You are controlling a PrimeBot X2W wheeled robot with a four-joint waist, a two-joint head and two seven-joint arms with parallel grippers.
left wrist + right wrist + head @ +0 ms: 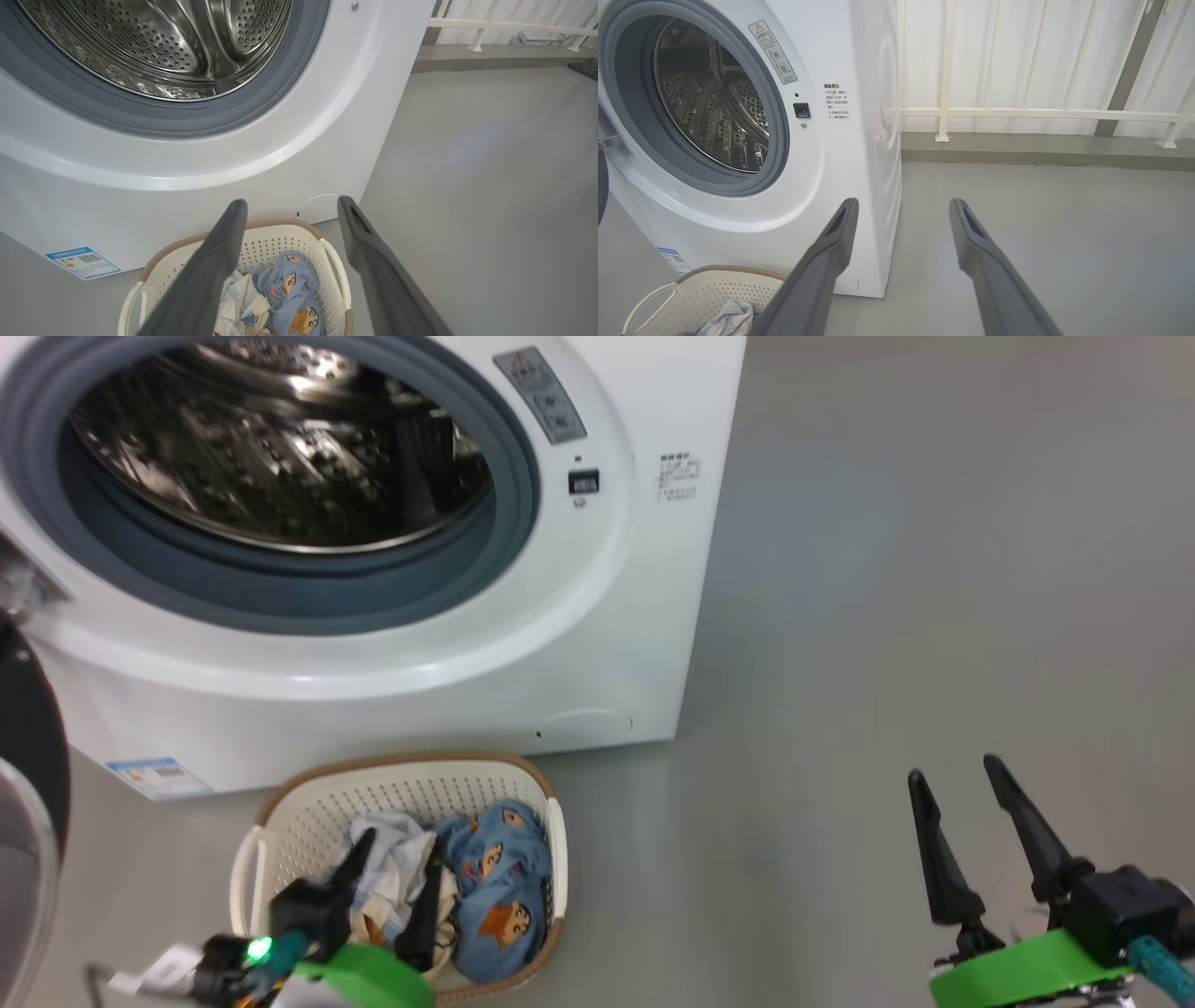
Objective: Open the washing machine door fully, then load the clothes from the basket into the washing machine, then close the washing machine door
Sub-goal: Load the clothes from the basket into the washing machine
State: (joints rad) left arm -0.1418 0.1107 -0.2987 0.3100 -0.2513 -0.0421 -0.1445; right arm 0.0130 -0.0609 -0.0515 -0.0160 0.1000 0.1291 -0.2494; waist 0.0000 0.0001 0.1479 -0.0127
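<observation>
Blue cartoon-print clothes (485, 887) bunched in basket (401, 784), lower left, below washing machine (597, 644); left hand (401, 854) over them spread wide, empty; right hand (954, 768) also spread wide, empty, but over bare floor.

The washing machine (597, 616) gapes unblocked at 11 o'clock; the washing machine door (33, 775) crowds 9 o'clock; bare floor (934, 569) spreads toward 2 o'clock.
</observation>
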